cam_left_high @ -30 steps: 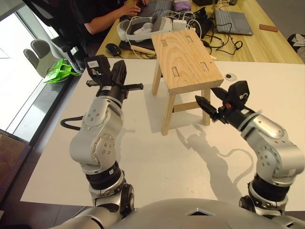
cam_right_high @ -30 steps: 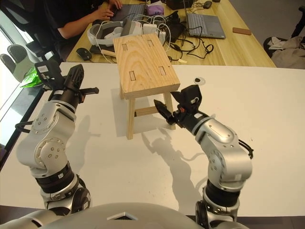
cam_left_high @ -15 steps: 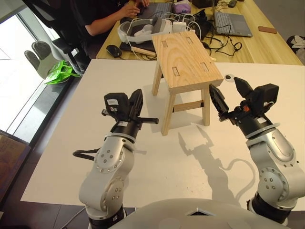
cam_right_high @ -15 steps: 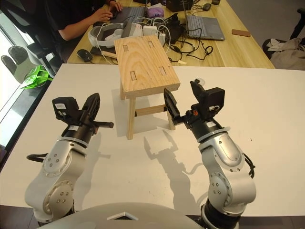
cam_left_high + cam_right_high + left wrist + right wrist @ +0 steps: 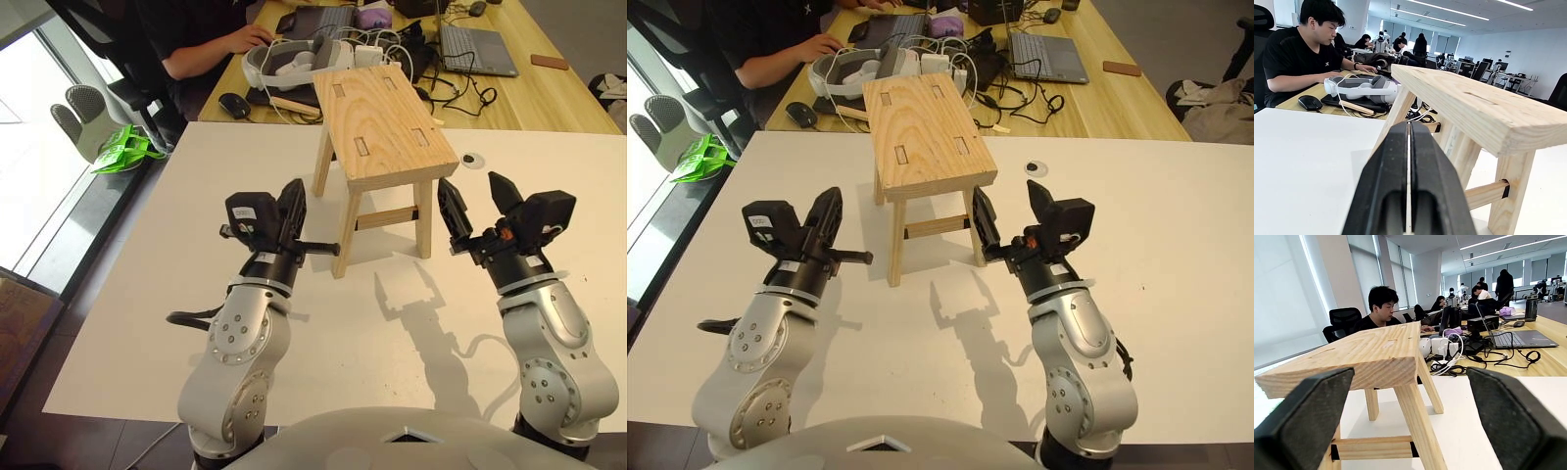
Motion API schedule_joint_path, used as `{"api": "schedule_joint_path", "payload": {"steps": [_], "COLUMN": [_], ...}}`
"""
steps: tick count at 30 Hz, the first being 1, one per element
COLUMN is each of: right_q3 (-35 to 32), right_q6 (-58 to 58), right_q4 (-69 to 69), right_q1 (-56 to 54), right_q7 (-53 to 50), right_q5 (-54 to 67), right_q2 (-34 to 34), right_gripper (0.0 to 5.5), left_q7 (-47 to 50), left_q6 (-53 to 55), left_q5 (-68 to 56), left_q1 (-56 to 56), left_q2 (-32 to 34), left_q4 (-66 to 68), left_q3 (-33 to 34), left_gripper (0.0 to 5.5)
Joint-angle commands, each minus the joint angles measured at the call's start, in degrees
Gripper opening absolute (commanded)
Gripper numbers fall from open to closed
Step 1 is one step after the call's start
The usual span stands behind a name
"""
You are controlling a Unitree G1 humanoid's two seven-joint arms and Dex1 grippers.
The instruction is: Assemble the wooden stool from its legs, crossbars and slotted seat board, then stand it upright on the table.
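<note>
The wooden stool (image 5: 383, 117) stands upright on the white table (image 5: 176, 294), its slotted seat board on top, legs and crossbars (image 5: 384, 218) fitted below. My left gripper (image 5: 294, 208) is shut and empty, held just left of the stool's near left leg (image 5: 344, 235). My right gripper (image 5: 476, 202) is open with its fingers spread wide, just right of the near right leg (image 5: 423, 217), touching nothing. The left wrist view shows shut fingers (image 5: 1415, 181) pointing at the stool (image 5: 1474, 110). The right wrist view shows two wide-apart pads (image 5: 1308, 416) framing the stool (image 5: 1366, 357).
A second wooden table (image 5: 568, 103) behind holds laptops, cables, a headset (image 5: 284, 59) and a mouse (image 5: 233, 100); a person sits there. A small round disc (image 5: 474, 158) lies on the white table right of the stool. The table's left edge is near my left arm.
Both arms have drawn back toward me, the left a little lower and the right a little higher. The right gripper has opened wide and now sits right of the stool. The stool has not moved.
</note>
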Motion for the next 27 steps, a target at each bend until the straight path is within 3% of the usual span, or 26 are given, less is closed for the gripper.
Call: {"api": "schedule_joint_path", "payload": {"steps": [1,12,27], "right_q3": [2.0,3.4,4.0], "right_q6": [-1.9,-4.2,-6.5], "right_q4": [-0.6,-0.1,1.1], "right_q1": [1.5,2.7,4.9], "right_q7": [-1.1,-3.1,-3.3], "right_q5": [-1.3,-1.1,-1.5], "right_q2": [-0.9,-1.7,-3.3], "right_gripper": [4.25,4.25,4.25], "left_q7": [-0.5,-1.8,-0.8], "left_q6": [0.9,-1.6,-7.0], "left_q5": [0.1,2.9,5.5], "left_q1": [-0.6,1.4,6.2], "left_q2": [0.3,2.6,1.0], "left_q4": [-0.5,-0.7,-0.3], "left_q3": [0.5,-1.7,-4.5], "left_gripper": [0.05,0.05,0.05]}}
